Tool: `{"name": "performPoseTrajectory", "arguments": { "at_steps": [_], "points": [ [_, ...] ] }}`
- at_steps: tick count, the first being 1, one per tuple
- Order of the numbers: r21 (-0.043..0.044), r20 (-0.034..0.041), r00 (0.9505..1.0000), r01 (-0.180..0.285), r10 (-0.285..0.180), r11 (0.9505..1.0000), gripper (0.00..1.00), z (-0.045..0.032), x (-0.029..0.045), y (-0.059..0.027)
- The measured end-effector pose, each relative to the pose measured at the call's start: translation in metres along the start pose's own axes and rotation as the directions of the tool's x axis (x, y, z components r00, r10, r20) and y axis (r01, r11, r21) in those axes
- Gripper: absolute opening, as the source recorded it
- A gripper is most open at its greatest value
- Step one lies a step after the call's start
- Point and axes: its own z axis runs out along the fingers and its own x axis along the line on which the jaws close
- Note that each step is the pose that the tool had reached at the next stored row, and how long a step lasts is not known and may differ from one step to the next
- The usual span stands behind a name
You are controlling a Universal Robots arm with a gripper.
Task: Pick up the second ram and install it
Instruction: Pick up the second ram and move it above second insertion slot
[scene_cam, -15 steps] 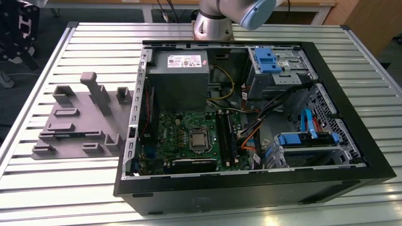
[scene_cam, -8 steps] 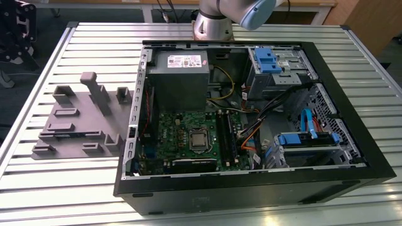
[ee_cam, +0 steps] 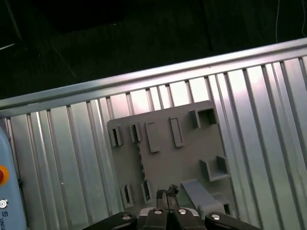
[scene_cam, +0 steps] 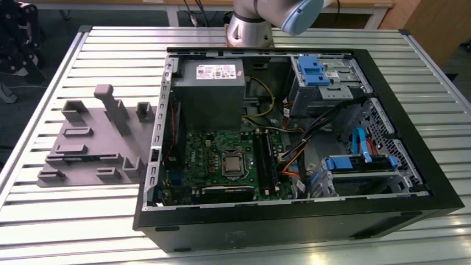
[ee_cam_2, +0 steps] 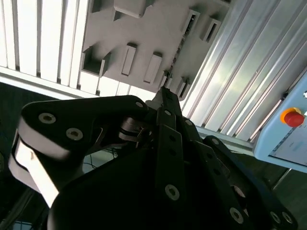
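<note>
My gripper (ee_cam: 167, 192) hangs high above the grey fixture plate (ee_cam: 168, 153). Its dark fingers are shut tip to tip with nothing visible between them. In the second wrist view the gripper (ee_cam_2: 164, 91) points at the edge of the same fixture plate (ee_cam_2: 144, 33), which holds a thin ram stick. In the exterior view the fixture plate (scene_cam: 96, 149) lies on the table at the exterior view's left, beside the open computer case (scene_cam: 383, 165). Long dark memory slots (scene_cam: 265, 160) run beside the processor socket (scene_cam: 233, 164). The second ram is in the fixture plate's holders.
The slatted aluminium table (scene_cam: 88, 215) carries the case. Inside are a grey power supply (scene_cam: 208, 83), blue drive brackets (scene_cam: 318, 70), and loose cables (scene_cam: 294, 149). The arm's base (scene_cam: 249, 27) stands behind the case. A red stop button (ee_cam_2: 292, 116) sits on a pendant.
</note>
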Motion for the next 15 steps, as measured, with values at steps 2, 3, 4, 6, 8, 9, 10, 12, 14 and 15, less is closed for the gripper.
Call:
{"name": "performPoseTrajectory", "arguments": {
  "at_steps": [2, 3, 4, 6, 8, 9, 10, 12, 14, 15],
  "points": [
    [-0.0009, -0.0015, 0.9995, 0.032, -0.032, 0.9995, 0.11, 0.0002, 0.0, 0.0001],
    [-0.0012, -0.002, 0.9991, 0.043, -0.043, 0.9991, 0.11, 0.0002, 0.0001, 0.0004],
    [-0.0013, -0.0022, 0.9988, 0.048, -0.048, 0.9988, 0.11, 0.0003, 0.0002, 0.0008],
    [-0.0012, -0.0021, 0.9988, 0.048, -0.048, 0.9988, 0.11, 0.0004, 0.0002, 0.0008],
    [-0.0011, -0.002, 0.9988, 0.048, -0.048, 0.9988, 0.23, 0.0005, 0.0002, 0.0008],
    [-0.0012, -0.0021, 0.9988, 0.048, -0.048, 0.9988, 0.23, 0.0004, 0.0002, 0.0008],
    [-0.0012, -0.002, 0.9988, 0.048, -0.048, 0.9988, 0.29, 0.0004, 0.0002, 0.0008],
    [-0.0012, -0.0021, 0.9988, 0.048, -0.048, 0.9988, 0.35, 0.0005, 0.0002, 0.0009],
    [-0.0011, -0.002, 0.9988, 0.048, -0.048, 0.9988, 0.47, 0.0009, 0.0003, 0.0009],
    [-0.0009, -0.0018, 0.9988, 0.048, -0.048, 0.9988, 0.47, 0.0016, 0.0003, 0.001]
  ]
}}
